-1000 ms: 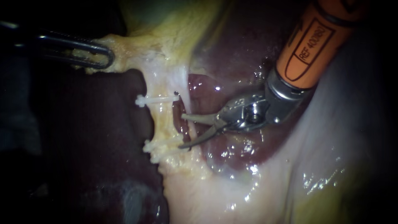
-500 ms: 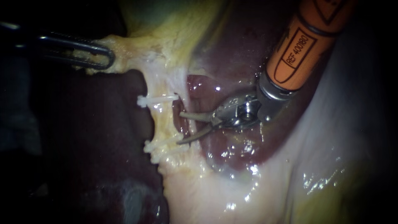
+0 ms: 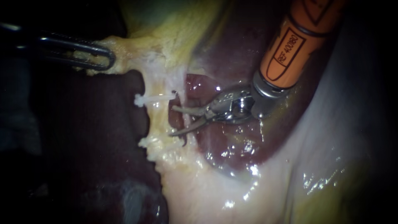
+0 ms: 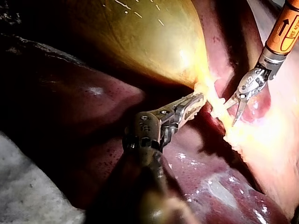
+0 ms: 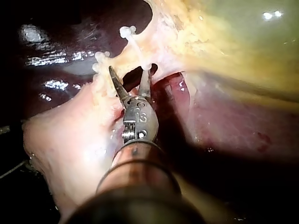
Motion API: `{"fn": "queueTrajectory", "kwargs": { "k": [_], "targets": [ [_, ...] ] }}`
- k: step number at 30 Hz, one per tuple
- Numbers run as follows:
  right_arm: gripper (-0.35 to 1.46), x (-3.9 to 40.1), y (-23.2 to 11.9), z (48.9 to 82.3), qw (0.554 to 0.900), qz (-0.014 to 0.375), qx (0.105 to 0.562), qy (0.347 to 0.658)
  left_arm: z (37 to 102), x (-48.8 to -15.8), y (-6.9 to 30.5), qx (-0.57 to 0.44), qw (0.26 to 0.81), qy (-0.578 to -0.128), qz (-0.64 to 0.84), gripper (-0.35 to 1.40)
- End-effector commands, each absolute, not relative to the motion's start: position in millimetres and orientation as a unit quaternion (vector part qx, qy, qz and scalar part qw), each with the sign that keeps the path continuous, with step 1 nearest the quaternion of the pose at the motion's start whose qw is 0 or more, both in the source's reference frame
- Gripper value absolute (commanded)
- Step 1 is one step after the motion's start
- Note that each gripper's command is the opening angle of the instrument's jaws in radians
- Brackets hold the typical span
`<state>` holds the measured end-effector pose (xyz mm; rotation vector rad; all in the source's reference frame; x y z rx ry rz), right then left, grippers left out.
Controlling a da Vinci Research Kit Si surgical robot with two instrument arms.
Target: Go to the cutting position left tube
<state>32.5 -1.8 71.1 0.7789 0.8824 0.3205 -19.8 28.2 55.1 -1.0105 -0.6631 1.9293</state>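
— Which way does the tube lie from the blades?
— The pale yellow tube [image 3: 161, 122] runs crosswise to the orange-shafted right instrument [image 3: 171, 121]; it sits just ahead of the gaping silver blades, which grip nothing, between the upper white clip [image 3: 154, 99] and the lower white clip [image 3: 159, 144].
— And the other arm?
— The dark left instrument [image 3: 103, 56] is clamped on pale tissue [image 3: 122, 52], well apart; the right is nearer.

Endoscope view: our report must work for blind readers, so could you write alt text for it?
The right instrument, blades open, reaches from the upper right to a pale tube between two white clips. At upper left the left instrument grips pale tissue beside the yellow gallbladder; dark liver lies around.
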Motion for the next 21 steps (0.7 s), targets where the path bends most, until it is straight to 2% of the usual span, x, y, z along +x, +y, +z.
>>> {"fn": "queueTrajectory", "kwargs": {
  "k": [1,15,21],
  "targets": [
    [1.45,32.7,-1.8,71.1,0.817,0.153,0.369,0.416,55.1,-19.8,28.2,-0.403,0.419,-0.264,0.769,-0.35],
    [1.45,35.5,-2.7,72.1,0.804,0.168,0.382,0.423,55.2,-20.0,28.1,-0.403,0.42,-0.264,0.769,-0.35],
    [1.45,36.5,-2.7,72.1,0.789,0.177,0.397,0.435,55.2,-20.0,28.1,-0.403,0.42,-0.264,0.77,-0.35]
  ]
}}
